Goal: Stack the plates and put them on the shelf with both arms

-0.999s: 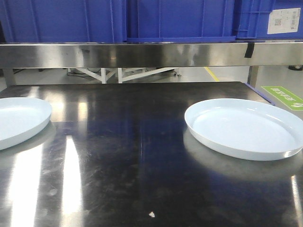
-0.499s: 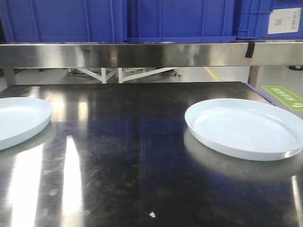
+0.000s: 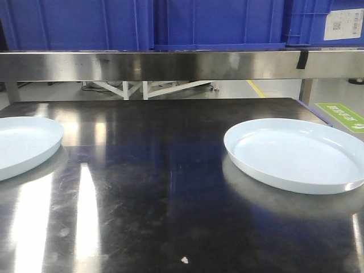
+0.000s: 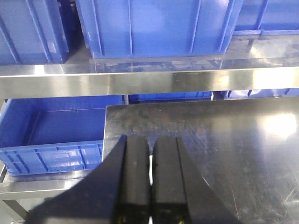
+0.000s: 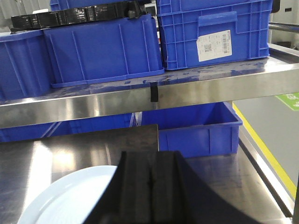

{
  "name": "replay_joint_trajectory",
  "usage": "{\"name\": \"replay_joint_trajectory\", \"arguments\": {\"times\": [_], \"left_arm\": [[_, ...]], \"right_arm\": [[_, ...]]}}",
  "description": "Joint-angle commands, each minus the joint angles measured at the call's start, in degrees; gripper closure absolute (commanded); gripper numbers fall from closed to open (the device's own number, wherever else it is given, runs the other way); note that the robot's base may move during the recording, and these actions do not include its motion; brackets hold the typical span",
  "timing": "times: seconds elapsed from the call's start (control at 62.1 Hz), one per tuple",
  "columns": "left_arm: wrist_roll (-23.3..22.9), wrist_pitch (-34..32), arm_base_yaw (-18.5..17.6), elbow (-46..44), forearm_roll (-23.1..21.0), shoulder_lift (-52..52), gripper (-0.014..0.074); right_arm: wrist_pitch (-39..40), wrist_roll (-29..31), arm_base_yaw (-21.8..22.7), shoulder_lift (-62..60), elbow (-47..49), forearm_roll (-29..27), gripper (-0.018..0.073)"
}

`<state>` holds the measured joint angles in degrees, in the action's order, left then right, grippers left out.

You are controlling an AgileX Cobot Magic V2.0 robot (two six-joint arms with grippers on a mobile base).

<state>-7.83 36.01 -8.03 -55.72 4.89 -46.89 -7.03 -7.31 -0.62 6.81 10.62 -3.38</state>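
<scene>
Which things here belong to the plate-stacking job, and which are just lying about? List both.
Job: left plate, right plate, steel shelf, left gripper, right gripper, both shut and empty.
Lying about: blue crates, black tape on the shelf edge, white speck on the table.

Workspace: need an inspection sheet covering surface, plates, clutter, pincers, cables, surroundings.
Surface: dark glossy steel table, scuffed, strong glare.
Job's things: left plate, cut off by the frame edge, and right plate, both flat, empty, well apart, not stacked.
Clutter: one small white speck near the front edge.
Grippers: left pincer shut, empty; right pincer shut, empty, a plate partly below it.
Cables: a dark one on the floor behind the table.
Surroundings: steel shelf behind the table, carrying blue crates; black tape on its edge; green floor marking.
</scene>
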Motion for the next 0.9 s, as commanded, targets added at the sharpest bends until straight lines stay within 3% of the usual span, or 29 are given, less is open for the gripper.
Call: {"name": "replay_joint_trajectory", "arguments": {"times": [0.0, 0.193, 0.354, 0.757, 0.805, 0.886], "left_arm": [[-0.21, -4.67, -0.39, -1.95, -0.23, 0.24, 0.0505], [-0.21, -4.81, -0.39, -1.95, -0.23, 0.24, 0.0505], [-0.21, -4.85, -0.39, -1.95, -0.23, 0.24, 0.0505], [-0.21, -4.72, -0.39, -1.95, -0.23, 0.24, 0.0505], [-0.21, -4.72, -0.39, -1.95, -0.23, 0.24, 0.0505], [-0.21, -4.64, -0.39, -1.95, -0.55, 0.24, 0.0498]], "right_arm": [[3.42, -0.07, 0.13, 8.62, 6.94, 0.50, 0.0503], [3.01, -0.07, 0.13, 28.73, 18.17, 0.50, 0.0503], [2.54, -0.07, 0.13, 38.68, 24.88, 0.50, 0.0503], [1.70, -0.07, 0.13, 42.03, 27.13, 0.50, 0.0498], [1.59, -0.07, 0.13, 42.03, 27.13, 0.50, 0.0473], [1.72, -0.07, 0.13, 42.03, 27.13, 0.50, 0.0348]]}}
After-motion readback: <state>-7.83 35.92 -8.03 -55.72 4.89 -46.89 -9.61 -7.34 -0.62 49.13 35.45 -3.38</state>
